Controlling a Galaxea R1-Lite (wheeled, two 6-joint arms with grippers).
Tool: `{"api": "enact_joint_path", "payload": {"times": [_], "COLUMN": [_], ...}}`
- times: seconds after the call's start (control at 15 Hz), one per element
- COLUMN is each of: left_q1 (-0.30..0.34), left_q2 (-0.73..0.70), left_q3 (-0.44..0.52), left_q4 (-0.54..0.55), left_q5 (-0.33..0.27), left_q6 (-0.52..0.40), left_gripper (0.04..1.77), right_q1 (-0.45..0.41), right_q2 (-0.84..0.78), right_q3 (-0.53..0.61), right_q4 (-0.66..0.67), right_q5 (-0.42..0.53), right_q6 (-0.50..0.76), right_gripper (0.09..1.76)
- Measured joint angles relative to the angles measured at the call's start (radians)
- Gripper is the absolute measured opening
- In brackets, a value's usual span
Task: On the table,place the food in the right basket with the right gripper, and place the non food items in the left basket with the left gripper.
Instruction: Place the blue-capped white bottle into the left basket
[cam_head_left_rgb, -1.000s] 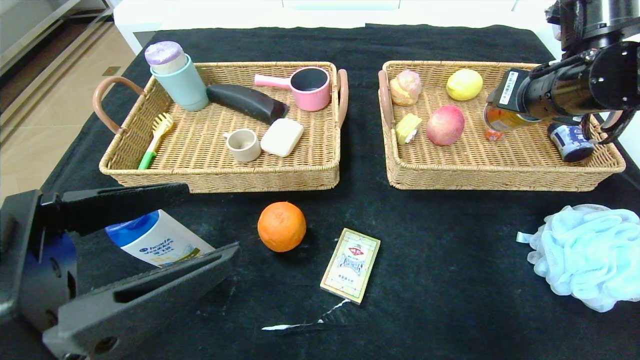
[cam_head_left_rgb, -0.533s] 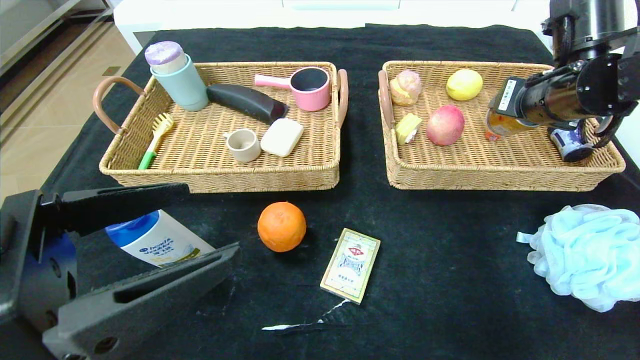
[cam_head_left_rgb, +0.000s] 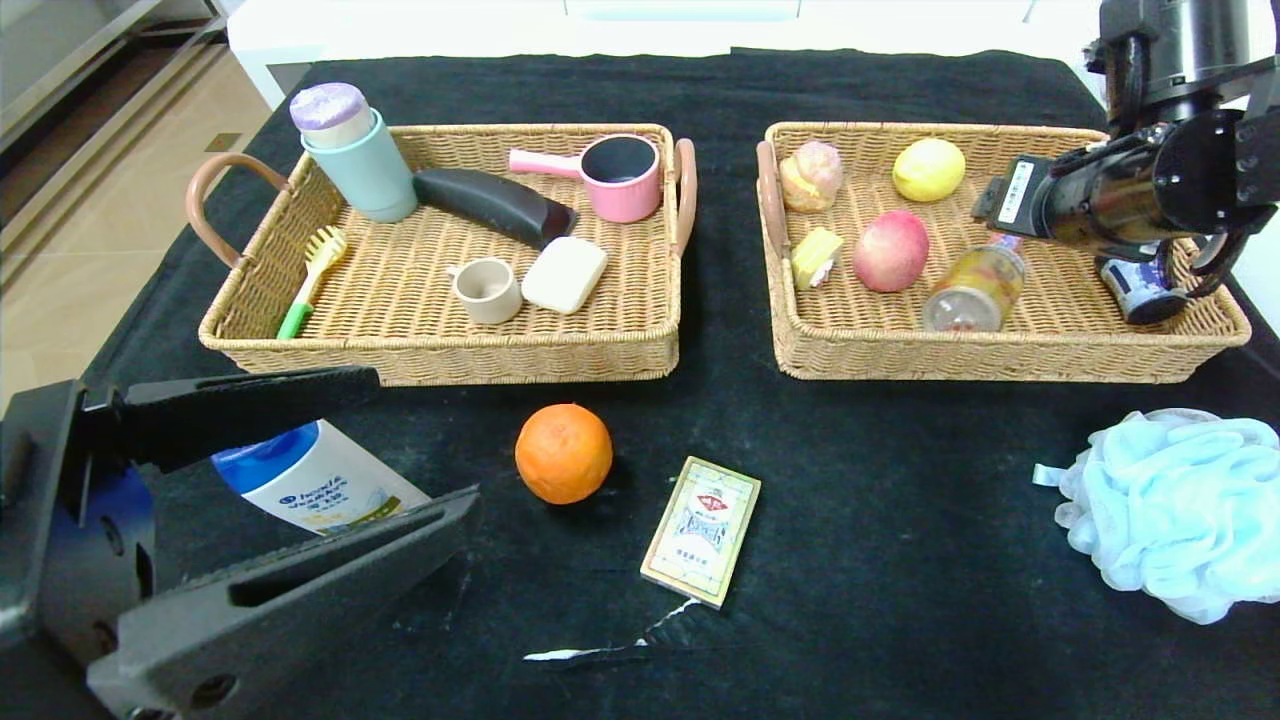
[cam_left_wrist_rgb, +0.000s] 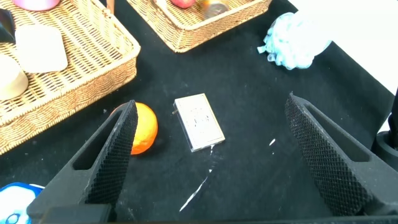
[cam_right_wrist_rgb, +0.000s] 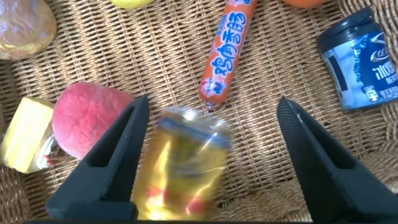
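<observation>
Right gripper jaws wide, empty

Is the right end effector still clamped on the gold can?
No: the gold can lies on its side in the right basket, and the right end effector is open above it.

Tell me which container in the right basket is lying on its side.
The gold drink can, tipped over beside the peach; the dark blue pot sits by the right wall.

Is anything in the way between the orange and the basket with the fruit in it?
Nothing visible blocks it. The orange sits on bare black table, in front of the right part of the left basket, and only open cloth lies between it and the right basket. Just the basket's low front wall must be cleared.
</observation>
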Motion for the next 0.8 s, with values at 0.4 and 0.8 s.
{"api": "enact_joint_path", "payload": {"times": [0.4, 0.8], "left_q1": [0.000, 0.000], "left_q2": [0.000, 0.002], "left_q3": [0.000, 0.002], "left_q4": [0.000, 0.000], "left_q5": [0.000, 0.000], "left_q6": [0.001, 0.001], "left_gripper": [1.72, 1.72], "right_q1": [0.039, 0.112], "right_q2": [-0.054, -0.203], "right_q3": [0.033, 0.188], "right_q4": [0.010, 0.014], "right_q5": [0.003, 0.005], "right_q6": [-0.007, -0.089], "right_gripper": [1.62, 1.67]}}
